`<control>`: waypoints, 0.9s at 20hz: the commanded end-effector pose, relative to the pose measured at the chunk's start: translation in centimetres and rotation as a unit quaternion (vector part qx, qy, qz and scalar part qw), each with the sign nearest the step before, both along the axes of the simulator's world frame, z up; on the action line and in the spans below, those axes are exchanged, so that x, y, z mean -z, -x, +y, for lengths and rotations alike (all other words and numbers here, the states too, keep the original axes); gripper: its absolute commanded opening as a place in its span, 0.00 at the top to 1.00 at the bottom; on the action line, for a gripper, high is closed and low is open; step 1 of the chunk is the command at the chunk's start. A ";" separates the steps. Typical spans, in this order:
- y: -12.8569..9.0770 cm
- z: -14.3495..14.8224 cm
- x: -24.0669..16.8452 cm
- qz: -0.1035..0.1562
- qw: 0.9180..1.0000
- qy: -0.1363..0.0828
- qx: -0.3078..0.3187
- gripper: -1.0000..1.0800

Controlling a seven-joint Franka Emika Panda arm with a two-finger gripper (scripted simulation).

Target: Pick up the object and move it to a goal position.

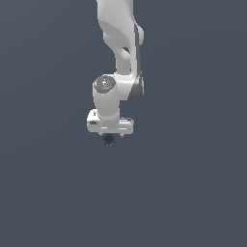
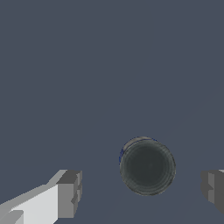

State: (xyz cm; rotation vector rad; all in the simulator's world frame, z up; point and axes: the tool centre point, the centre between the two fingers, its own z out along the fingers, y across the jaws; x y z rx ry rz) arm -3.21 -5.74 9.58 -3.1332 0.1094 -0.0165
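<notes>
- I read the step in hand as closing in on the pick, with the lift and the carry to the goal not yet begun; no goal marker shows in either view, so I cannot say where the object must end up.
- To do it well I would first centre the gripper [image 2: 140, 192] over the object [image 2: 148, 167]; in the wrist view the can sits between the two fingers [image 2: 69, 194] but nearer the one at the frame's edge, so an uneven squeeze could nudge or tip it; I would correct sideways before descending.
- I would then come down until the pads bracket the can's sides and close slowly; a round, tiny thing is likely to tip if pinched above its middle.
- The arm [image 1: 123, 43] hangs almost straight down from the top of the exterior view, wrist vertical, hand pointing at the plain grey ground [image 1: 193, 193].
- The hand itself is spread wide; both fingers stand well apart and neither touches the can; nothing is held.
- In the exterior view the dark can peeks out just beneath the white hand's underside; I cannot tell from either picture how much height remains between fingertips and ground.
</notes>
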 end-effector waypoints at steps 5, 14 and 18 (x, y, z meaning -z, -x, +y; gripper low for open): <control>1.9 -1.8 2.7 0.005 1.000 0.003 0.005 0.04; 2.2 -2.1 3.6 0.006 1.000 0.003 0.006 0.04; 2.2 -2.1 5.2 0.006 1.000 0.003 0.006 0.04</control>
